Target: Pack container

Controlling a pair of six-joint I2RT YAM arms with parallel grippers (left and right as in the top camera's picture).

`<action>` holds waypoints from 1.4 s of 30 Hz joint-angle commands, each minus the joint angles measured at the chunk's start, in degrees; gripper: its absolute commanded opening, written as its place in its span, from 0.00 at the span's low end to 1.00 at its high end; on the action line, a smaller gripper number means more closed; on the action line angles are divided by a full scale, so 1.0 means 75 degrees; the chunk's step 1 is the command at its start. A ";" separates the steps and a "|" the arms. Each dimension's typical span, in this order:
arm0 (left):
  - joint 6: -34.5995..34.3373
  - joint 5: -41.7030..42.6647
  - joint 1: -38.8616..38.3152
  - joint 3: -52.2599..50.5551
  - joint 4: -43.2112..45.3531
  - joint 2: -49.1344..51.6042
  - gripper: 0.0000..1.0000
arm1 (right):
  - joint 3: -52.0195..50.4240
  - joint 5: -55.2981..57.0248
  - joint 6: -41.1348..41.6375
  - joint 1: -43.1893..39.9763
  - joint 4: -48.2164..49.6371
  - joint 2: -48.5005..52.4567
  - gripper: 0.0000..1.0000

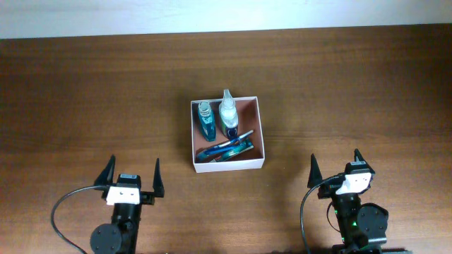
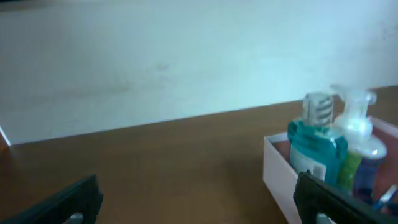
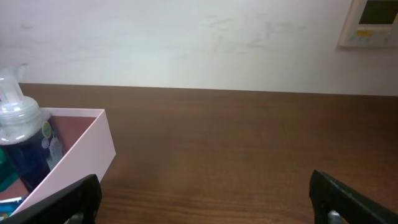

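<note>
Gaping empty end effectors [image 1: 134,161] [image 1: 335,155], clear of container [image 1: 227,166]

You'll find the container [image 1: 252,118] near the middle of the wooden table [image 1: 85,92], a square, shallow, lidless box with thin white walls and a reddish-brown inside, sitting flat. At its far side a teal bottle [image 1: 206,121] and a blue bottle with a white pump top [image 1: 228,113] stand upright just beside each other. Slim blue items [image 1: 226,149] lie flat along the near wall; what they are you can't tell.
</note>
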 commanded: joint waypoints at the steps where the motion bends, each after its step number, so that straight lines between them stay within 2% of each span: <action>1: 0.0402 -0.0026 0.0012 -0.0160 -0.0166 -0.0073 0.99 | -0.0035 -0.0076 -0.0050 -0.0052 -0.0047 -0.0052 0.99; 5: 0.0402 -0.0029 0.0012 -0.0154 -0.0682 -0.0073 0.99 | -0.0035 -0.0073 -0.0050 -0.0052 -0.0047 -0.0052 0.98; 42: 0.0402 -0.0029 0.0012 -0.0152 -0.0697 -0.0050 0.99 | -0.0035 -0.0073 -0.0050 -0.0052 -0.0047 -0.0052 0.99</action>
